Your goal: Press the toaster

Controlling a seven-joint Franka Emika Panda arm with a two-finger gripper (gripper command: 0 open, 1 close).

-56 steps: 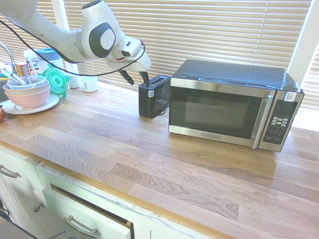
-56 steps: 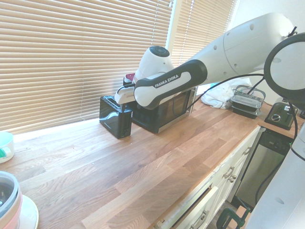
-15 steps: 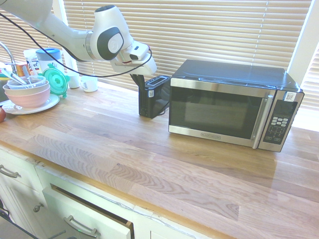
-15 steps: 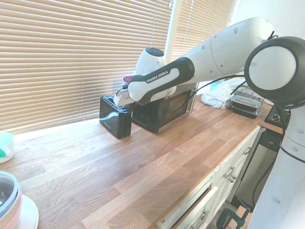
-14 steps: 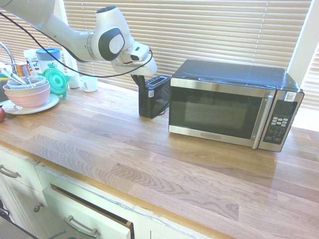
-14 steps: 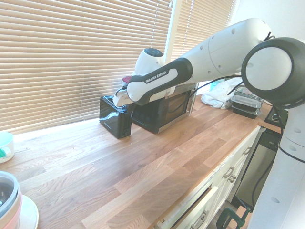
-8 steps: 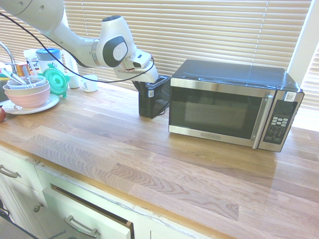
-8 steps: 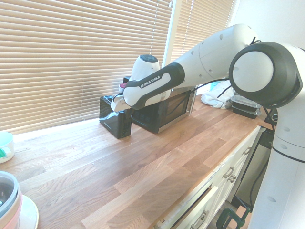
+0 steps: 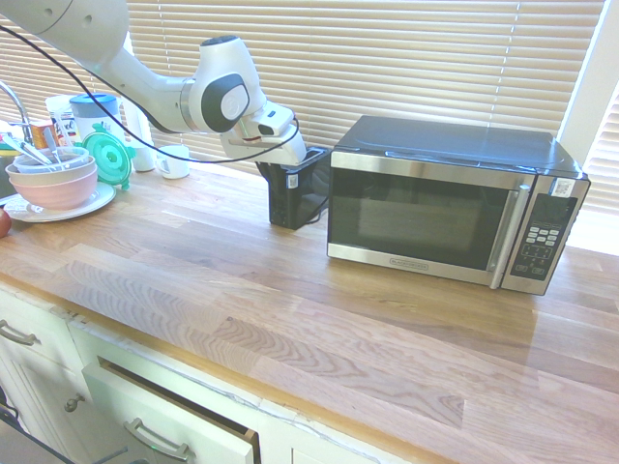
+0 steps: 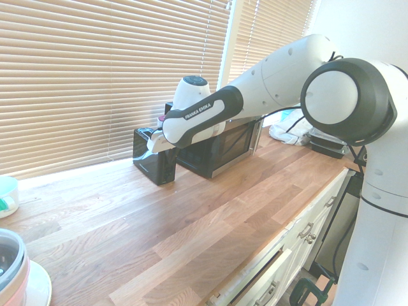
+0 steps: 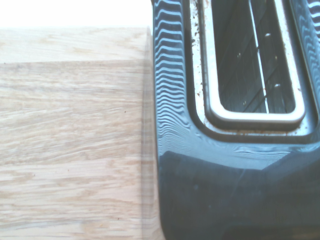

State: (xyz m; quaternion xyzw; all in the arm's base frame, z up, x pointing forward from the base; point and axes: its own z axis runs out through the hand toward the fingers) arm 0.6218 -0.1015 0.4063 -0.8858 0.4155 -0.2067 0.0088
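The toaster has a glossy black plastic shell that mirrors the window blinds as wavy lines; its slot is rimmed with a pale, crumb-speckled metal-looking frame. Beside the toaster, the microwave combines brushed stainless steel trim with a glossy dark glass door and a smooth black top. Both stand on a wooden countertop of jointed planks with visible grain and a smooth satin sheen. Behind the toaster hang slatted blinds with a matt finish. The arm over the toaster is smooth white plastic with glossy black joints.
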